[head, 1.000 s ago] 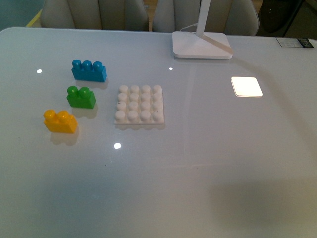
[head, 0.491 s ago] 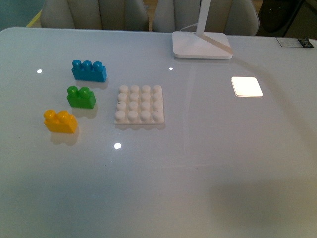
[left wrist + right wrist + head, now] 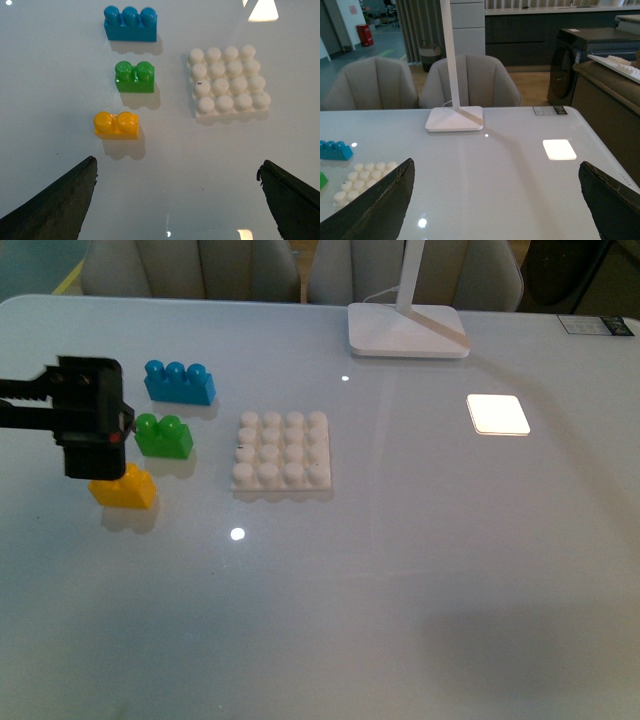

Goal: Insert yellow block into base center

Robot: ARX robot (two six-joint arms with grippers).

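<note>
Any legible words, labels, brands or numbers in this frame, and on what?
No text can be read.
The dark card at the far right corner of the table carries print, too small to read.
No lettering shows on the yellow block or the base.

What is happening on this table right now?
The robot's left gripper hovers near the yellow block with its fingers wide open, not touching it. The block sits on the table in a row with a green brick and a blue brick. The white studded base lies beside them with nothing on it. The right gripper is open too and holds nothing.
</note>
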